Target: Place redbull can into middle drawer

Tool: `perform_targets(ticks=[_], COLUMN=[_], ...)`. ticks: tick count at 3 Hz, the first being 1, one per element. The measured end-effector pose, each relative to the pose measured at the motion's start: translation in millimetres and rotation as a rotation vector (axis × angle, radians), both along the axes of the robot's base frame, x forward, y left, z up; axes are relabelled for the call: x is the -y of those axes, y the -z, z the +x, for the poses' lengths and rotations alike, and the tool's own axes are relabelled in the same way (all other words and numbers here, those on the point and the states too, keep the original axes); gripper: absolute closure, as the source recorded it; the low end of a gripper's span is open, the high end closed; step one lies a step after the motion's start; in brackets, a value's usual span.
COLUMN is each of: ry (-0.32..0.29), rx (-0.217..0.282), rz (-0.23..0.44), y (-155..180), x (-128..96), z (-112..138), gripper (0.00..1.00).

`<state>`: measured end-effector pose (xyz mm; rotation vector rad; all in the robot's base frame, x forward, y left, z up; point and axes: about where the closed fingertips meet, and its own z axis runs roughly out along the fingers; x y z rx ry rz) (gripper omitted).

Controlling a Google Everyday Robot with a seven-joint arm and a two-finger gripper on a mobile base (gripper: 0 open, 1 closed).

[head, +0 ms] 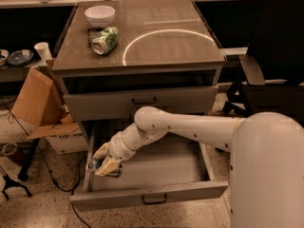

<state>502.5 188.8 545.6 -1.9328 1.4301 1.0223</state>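
Redbull can (113, 171): shiny metal, being released by gripper (105, 159) at 8 o'clock inside middle drawer (156, 194).
Gripper fingers (108, 165): tan, matt.
Drawer: grey painted metal, smooth, matt.
Arm (190, 125): white shell, smooth, slight sheen.
Cabinet top (161, 46): wood-grain surface, semi-gloss, light ring reflected.
Bowl (99, 15), 11 o'clock on top: white, glossy.
Cardboard box (35, 99): brown, matt.

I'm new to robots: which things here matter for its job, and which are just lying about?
In use: slim silver-blue can, being released by the tool inside the open lower grey metal drawer.
Lying about: green-patterned can, white bowl, cardboard box, white paper cup.
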Motion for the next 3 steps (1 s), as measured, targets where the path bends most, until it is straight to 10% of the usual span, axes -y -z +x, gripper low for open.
perform_targets(ticks=[2,3], ry=[0.017,0.017], rx=[0.015,0.015], rz=[-0.004,-0.004], y=[8.2,8.2], x=[10.6,10.6], z=[-3.9,-3.9], gripper=[0.0,0.0])
